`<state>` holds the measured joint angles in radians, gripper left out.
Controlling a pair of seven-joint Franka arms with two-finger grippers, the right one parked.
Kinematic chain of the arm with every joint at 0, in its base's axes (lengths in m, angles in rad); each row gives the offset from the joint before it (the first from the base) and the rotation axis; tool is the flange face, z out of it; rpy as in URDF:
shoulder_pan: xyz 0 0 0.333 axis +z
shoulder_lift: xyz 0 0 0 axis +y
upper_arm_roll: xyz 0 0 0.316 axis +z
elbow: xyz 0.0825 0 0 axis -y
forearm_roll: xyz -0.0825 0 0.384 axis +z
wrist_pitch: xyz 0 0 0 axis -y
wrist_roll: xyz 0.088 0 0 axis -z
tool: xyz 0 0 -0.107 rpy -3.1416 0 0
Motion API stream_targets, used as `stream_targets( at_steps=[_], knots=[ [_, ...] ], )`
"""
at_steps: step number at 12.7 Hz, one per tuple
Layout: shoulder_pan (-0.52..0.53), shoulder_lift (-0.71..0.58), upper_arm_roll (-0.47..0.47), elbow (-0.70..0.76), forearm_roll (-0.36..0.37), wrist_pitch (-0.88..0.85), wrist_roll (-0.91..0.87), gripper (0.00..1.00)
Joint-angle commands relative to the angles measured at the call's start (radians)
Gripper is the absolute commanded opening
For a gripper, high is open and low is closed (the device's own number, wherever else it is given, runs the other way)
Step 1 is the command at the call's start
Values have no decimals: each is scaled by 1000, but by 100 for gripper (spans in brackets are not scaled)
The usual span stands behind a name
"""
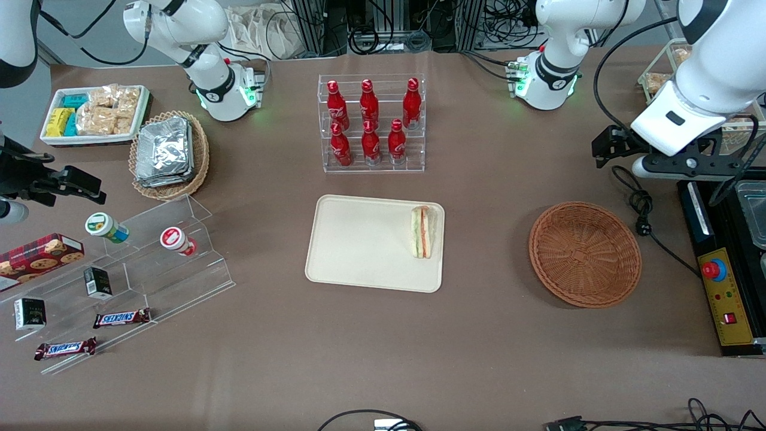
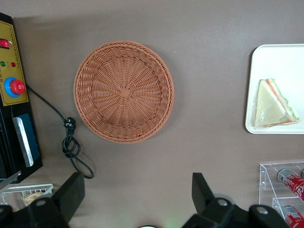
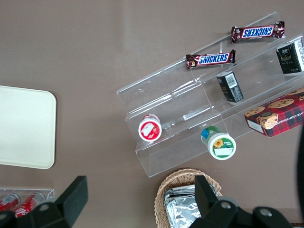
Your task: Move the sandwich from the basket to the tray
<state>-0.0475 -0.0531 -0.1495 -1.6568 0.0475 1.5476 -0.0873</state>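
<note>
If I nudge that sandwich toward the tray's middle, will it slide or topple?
The sandwich stands on edge, filling showing, near the rim of the tray, so a push probably tips it. Soft bread likely squashes. The smooth tray may let it slide. The gripper hangs open above the table beside the empty basket.

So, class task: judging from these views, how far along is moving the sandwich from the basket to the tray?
Done: the sandwich lies on the tray, and the basket holds nothing. In hand: nothing; the gripper is open, raised above the table beside the basket. Left: nothing visible, the placement looks complete.
</note>
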Motion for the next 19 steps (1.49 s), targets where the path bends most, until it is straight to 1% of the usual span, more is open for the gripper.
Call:
stream_targets(
  at_steps=[1,6,7,8,10,19],
  knots=[
    [9,16,-2,35,-11,-21,11,100],
    [9,15,-1,32,-20,-20,8,100],
    [9,15,5,31,-43,-20,8,100],
    [8,16,36,31,-67,-21,8,100],
    [8,15,53,31,-70,-27,9,100],
    [8,16,53,20,-71,-26,6,100]
  ],
)
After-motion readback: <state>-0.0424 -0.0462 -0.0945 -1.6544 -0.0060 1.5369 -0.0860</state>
